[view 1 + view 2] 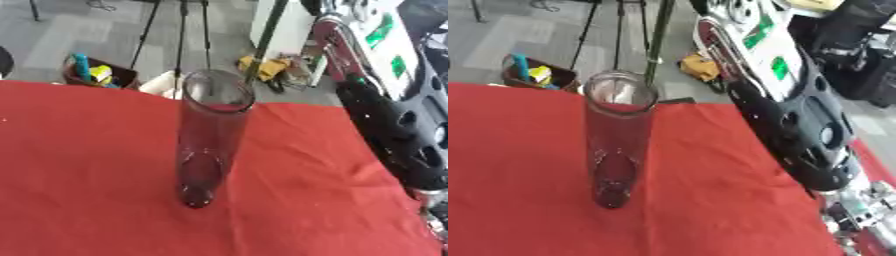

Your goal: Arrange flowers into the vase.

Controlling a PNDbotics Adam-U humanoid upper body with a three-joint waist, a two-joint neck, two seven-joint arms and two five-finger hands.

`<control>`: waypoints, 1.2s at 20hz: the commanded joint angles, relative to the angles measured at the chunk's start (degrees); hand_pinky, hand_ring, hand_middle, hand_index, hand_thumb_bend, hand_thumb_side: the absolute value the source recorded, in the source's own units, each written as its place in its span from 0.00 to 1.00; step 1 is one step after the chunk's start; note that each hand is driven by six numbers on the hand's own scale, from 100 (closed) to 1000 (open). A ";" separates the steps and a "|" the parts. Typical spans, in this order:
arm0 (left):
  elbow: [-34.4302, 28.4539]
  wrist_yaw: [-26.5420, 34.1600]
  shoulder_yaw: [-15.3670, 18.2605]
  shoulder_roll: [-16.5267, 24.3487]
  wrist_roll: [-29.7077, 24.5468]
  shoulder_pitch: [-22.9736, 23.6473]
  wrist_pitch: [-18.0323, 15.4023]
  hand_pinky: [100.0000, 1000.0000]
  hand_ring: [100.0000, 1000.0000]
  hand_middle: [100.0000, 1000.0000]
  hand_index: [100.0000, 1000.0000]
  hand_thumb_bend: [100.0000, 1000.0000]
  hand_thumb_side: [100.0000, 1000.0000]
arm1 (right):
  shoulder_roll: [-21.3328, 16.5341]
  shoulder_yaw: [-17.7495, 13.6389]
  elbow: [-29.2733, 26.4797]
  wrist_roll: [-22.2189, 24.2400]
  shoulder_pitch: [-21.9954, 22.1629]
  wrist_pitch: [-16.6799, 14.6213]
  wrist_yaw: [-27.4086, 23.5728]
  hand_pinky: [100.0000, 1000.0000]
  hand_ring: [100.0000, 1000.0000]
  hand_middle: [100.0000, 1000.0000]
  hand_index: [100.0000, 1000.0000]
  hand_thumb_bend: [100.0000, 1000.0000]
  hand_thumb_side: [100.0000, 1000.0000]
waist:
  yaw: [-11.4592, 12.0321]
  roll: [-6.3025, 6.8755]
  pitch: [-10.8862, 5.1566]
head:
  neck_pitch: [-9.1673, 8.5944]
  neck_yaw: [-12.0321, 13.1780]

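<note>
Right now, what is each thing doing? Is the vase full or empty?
Vase: clear glass, standing upright on the cloth, empty.
Green stem: above the vase rim, its lower end not yet inside.
Red cloth: spread over the table.
Right arm: reaching along the right edge; hand visible.

No text, number or brand could be read anywhere. Green patches [779, 66] showed on the robot's right hand, their marks illegible.
</note>
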 commanded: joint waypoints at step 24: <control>-1.02 0.49 -0.96 -0.78 -0.94 -1.21 0.13 0.50 0.66 0.67 0.73 0.00 0.68 | -1.31 -1.71 -0.65 -4.29 -1.22 -2.16 -5.82 0.00 0.02 0.00 0.00 0.00 0.77 | 1.01 0.06 0.15 | 0.30 -1.94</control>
